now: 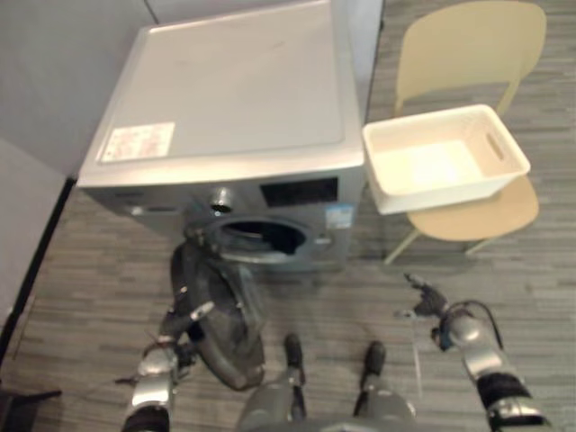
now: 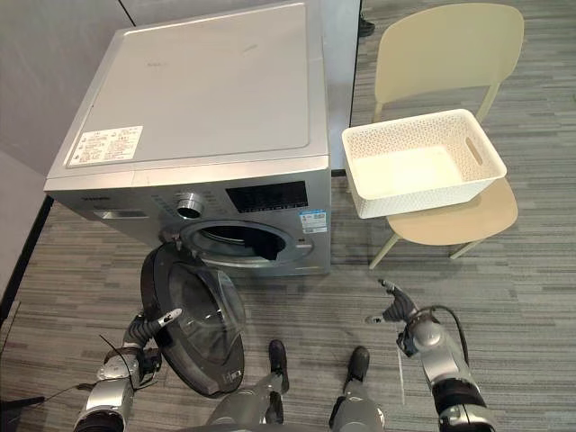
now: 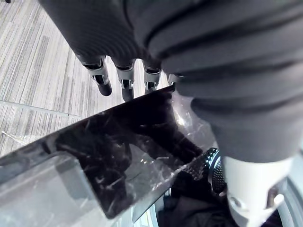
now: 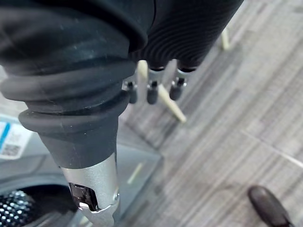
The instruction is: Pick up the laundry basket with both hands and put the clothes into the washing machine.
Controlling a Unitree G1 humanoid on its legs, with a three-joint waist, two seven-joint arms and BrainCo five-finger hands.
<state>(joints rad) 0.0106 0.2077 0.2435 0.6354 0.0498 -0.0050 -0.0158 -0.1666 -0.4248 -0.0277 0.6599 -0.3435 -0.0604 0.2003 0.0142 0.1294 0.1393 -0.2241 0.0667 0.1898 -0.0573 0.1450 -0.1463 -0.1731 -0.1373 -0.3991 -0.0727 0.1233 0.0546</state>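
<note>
The white laundry basket (image 2: 423,200) stands on a beige chair (image 2: 445,54) to the right of the silver washing machine (image 2: 198,99); its inside shows bare white. The machine's round door (image 2: 202,328) hangs wide open below the dark drum opening (image 2: 238,241). My left hand (image 2: 148,328) is at the door's left edge, fingers (image 3: 125,85) straight past the rim of the dark glass (image 3: 118,156). Low over the floor in front of the chair, my right hand (image 2: 396,310) is open and holds nothing, its fingers (image 4: 152,90) pointing toward a chair leg (image 4: 165,99).
Grey striped floor (image 2: 504,288) spreads in front of the machine and under the chair. A grey wall (image 2: 45,72) runs along the machine's left side. The open door juts out into the space before the machine.
</note>
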